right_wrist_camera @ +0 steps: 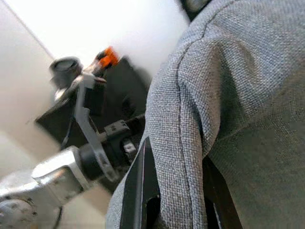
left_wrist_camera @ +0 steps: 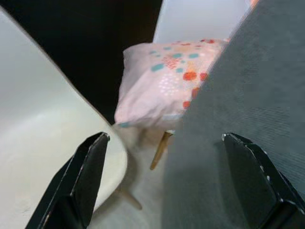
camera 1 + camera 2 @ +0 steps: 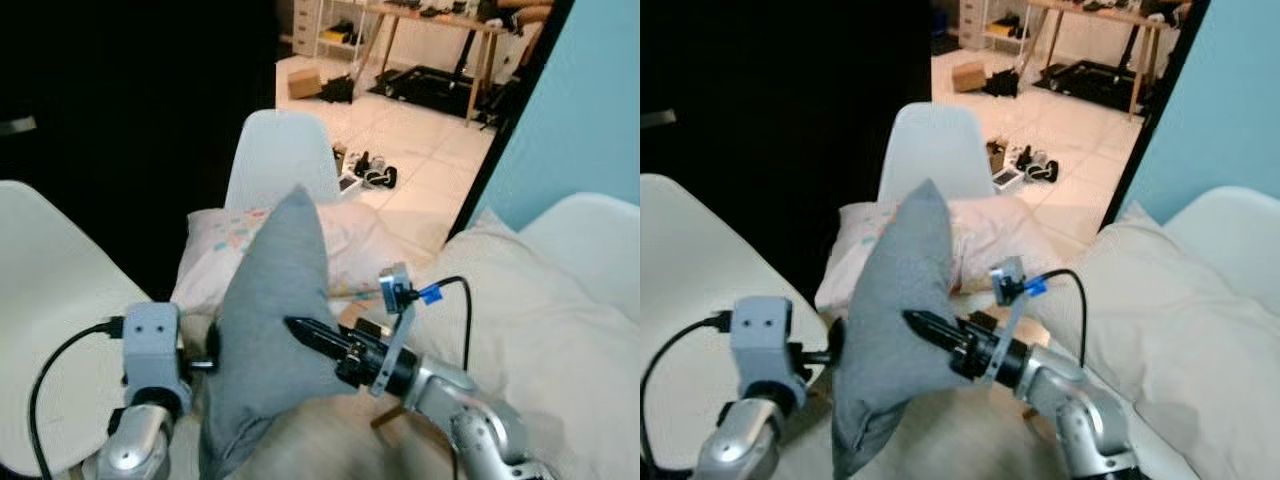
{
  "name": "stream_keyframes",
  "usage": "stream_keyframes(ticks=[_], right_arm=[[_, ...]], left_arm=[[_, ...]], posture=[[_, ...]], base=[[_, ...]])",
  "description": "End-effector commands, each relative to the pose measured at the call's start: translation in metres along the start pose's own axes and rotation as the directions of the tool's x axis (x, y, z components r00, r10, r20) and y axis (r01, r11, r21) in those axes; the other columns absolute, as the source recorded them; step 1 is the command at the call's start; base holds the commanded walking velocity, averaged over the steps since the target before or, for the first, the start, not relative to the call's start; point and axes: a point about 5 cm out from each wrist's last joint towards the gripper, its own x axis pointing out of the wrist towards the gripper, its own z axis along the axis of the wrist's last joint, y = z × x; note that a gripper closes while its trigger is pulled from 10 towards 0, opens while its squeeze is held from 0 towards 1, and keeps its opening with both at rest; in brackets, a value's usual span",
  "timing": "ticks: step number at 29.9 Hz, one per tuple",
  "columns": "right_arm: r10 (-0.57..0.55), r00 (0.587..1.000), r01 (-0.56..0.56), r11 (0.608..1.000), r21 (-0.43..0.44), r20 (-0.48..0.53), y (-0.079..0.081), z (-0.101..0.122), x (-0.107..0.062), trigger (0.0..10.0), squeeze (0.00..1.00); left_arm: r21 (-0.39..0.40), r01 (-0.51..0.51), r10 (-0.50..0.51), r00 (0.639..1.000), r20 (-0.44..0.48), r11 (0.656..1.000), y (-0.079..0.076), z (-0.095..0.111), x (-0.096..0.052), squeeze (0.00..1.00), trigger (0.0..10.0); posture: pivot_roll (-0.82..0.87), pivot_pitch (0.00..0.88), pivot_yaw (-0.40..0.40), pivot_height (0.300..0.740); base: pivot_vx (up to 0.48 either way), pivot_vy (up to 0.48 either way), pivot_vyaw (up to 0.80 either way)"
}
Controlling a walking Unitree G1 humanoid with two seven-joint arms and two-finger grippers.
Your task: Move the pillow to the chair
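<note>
A grey pillow (image 3: 270, 330) hangs upright between my two arms, one corner pointing up. My right gripper (image 3: 303, 332) reaches in from the right and is shut on a seamed edge of the grey pillow (image 1: 190, 143); the fabric is pinched between its fingers (image 1: 140, 191). My left gripper (image 2: 169, 191) is open at the pillow's left side, with the grey fabric (image 2: 248, 95) filling part of the gap between its fingers. Straight ahead stands a white chair (image 3: 283, 150) with a pink patterned pillow (image 3: 345, 235) lying on its seat.
Another white chair (image 3: 50, 290) is close on my left. A white chair (image 3: 590, 225) on the right holds a white cushion (image 3: 520, 300). Beyond is a tiled floor with shoes (image 3: 365, 170), a box (image 3: 303, 82) and a wooden desk (image 3: 430, 20).
</note>
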Motion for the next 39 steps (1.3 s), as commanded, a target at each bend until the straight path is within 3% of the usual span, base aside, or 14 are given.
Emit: stream_keyframes(ticks=[1,30,39], right_arm=[[0.075,0.996,-0.072,0.996,-0.045,0.057,0.01,0.012,0.005,10.0,0.0],[0.023,0.997,-0.019,0.998,-0.066,0.073,0.002,0.016,0.004,10.0,0.0],[-0.081,0.993,0.086,0.995,-0.053,0.09,-0.01,0.019,0.006,10.0,0.0]], left_arm=[[-0.002,0.004,-0.004,1.0,0.001,1.0,-0.002,0.0,0.001,0.0,10.0],[0.024,-0.028,0.027,0.999,0.035,0.999,-0.001,0.004,0.0,0.0,10.0],[0.05,-0.045,0.043,0.998,0.044,0.998,0.002,0.007,0.0,0.0,10.0]], posture=[[0.01,0.0,-0.074,0.74],[0.0,0.0,-0.078,0.74],[0.0,0.0,-0.078,0.74]], base=[[0.0,0.0,0.78],[0.0,0.0,0.78],[0.088,0.0,0.34]])
